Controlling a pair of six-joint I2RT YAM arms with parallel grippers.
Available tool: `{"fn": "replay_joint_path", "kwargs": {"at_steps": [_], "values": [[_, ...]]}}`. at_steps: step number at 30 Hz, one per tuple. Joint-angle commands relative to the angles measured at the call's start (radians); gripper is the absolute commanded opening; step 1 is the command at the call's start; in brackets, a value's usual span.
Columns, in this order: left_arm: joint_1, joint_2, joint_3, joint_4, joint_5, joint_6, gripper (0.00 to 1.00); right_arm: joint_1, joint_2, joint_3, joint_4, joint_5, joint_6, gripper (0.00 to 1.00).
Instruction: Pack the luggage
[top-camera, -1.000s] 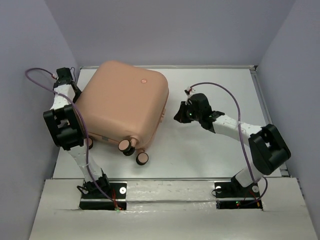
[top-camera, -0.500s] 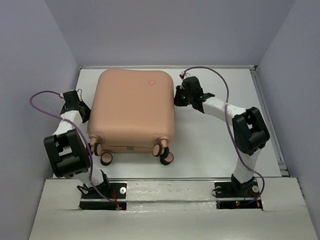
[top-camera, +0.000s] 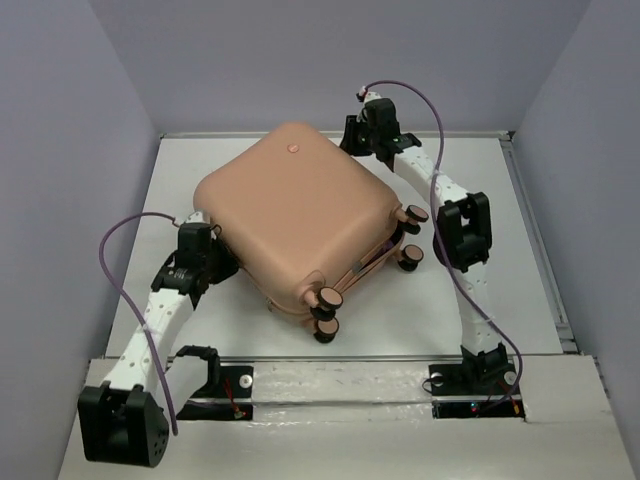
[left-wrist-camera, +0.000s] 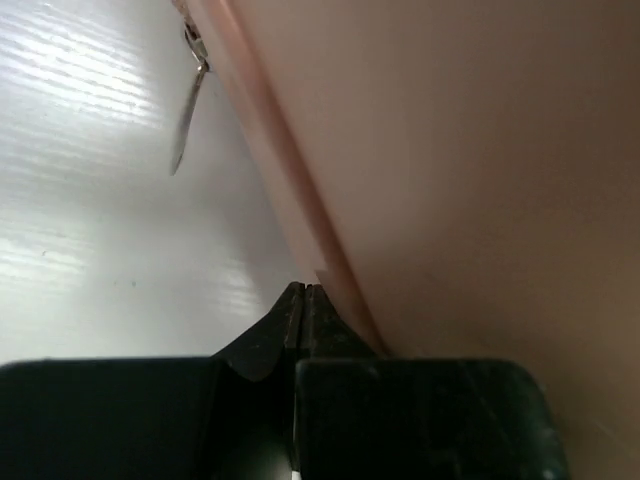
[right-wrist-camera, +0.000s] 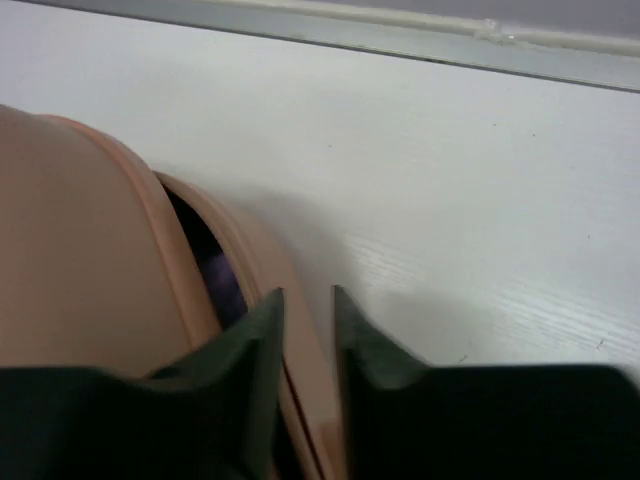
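The luggage (top-camera: 295, 215), a big peach-pink hard-shell suitcase, lies flat and skewed in the middle of the table, with wheels (top-camera: 325, 297) at its near corner and more on the right (top-camera: 413, 214). My left gripper (top-camera: 226, 266) is shut and empty, its tips (left-wrist-camera: 304, 290) against the shell seam (left-wrist-camera: 300, 200) on the near-left side. My right gripper (top-camera: 343, 138) is at the far corner. Its jaws (right-wrist-camera: 307, 295) stand slightly apart astride the lower shell's rim (right-wrist-camera: 250, 260). A dark slit (right-wrist-camera: 205, 250) shows between the two shells there.
A metal zipper pull (left-wrist-camera: 188, 115) hangs from the seam over the white table (right-wrist-camera: 450, 150). The table's raised back rim (top-camera: 250, 133) runs just behind the suitcase. Grey walls close in on both sides. Purple cables (top-camera: 115, 260) loop off each arm.
The suitcase has swung round, so its wheels now point right and near. The left arm came down to its near-left side. The right gripper moved to the far corner and its jaws parted.
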Motion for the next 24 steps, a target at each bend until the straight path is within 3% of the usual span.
{"fn": "replay_joint_path", "kwargs": {"at_steps": [1, 3, 4, 6, 8, 9, 11, 12, 13, 17, 19, 24], "values": [[-0.049, -0.134, 0.190, -0.009, -0.099, 0.033, 0.08, 0.061, -0.161, 0.049, -0.097, -0.041, 0.029, 0.49], [-0.046, -0.148, 0.303, -0.023, -0.225, 0.065, 0.15, 0.020, -0.258, 0.000, -0.097, 0.013, 0.029, 0.70], [-0.045, -0.151, 0.332, -0.014, -0.249, 0.067, 0.18, 0.020, -0.290, -0.045, -0.098, 0.033, 0.024, 0.75], [-0.045, -0.151, 0.400, 0.040, -0.260, 0.061, 0.28, 0.008, -0.387, -0.083, -0.109, 0.093, -0.011, 0.80], [-0.045, -0.134, 0.451, 0.066, -0.260, 0.050, 0.29, 0.008, -0.464, -0.137, -0.115, 0.124, -0.029, 0.79], [-0.045, -0.111, 0.496, 0.098, -0.250, 0.048, 0.29, 0.008, -0.510, -0.219, -0.113, 0.137, -0.029, 0.74], [-0.045, -0.058, 0.541, 0.153, -0.231, 0.042, 0.30, 0.008, -0.672, -0.331, -0.103, 0.121, -0.020, 0.33], [-0.045, -0.027, 0.588, 0.172, -0.224, 0.048, 0.30, 0.008, -0.736, -0.485, -0.083, 0.107, 0.004, 0.07], [-0.043, 0.008, 0.621, 0.176, -0.224, 0.056, 0.31, 0.024, -0.877, -0.572, -0.058, 0.087, 0.013, 0.07], [-0.020, 0.265, 0.817, 0.198, -0.202, 0.090, 0.32, 0.162, -1.167, -0.940, -0.006, 0.012, 0.058, 0.07], [0.003, 0.359, 0.883, 0.193, -0.196, 0.085, 0.33, 0.204, -1.255, -1.109, -0.014, 0.010, 0.104, 0.07], [0.062, 0.666, 1.120, 0.132, -0.196, 0.102, 0.38, 0.238, -1.429, -1.320, -0.107, 0.030, 0.173, 0.07]]}}
